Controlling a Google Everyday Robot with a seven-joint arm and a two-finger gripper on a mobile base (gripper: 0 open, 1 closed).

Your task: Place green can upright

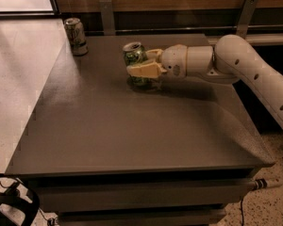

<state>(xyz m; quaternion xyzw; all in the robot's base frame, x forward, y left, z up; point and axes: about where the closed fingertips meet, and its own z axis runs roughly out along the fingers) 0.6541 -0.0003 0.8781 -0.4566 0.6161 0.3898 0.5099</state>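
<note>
The green can (134, 55) has dark green and white sides and a silver top with a pull tab. It stands nearly upright, tilted slightly, at the far middle of the grey table (132, 131). My gripper (144, 64) comes in from the right on a white arm. Its cream fingers (144, 70) are closed around the can's middle. The can's lower part is partly hidden behind the near finger, and its base is at the table surface.
A silver-grey can with a pale label (76, 36) stands upright at the table's far left corner. A wooden wall with metal brackets (107, 16) runs behind the table. The floor drops off on the left and right sides.
</note>
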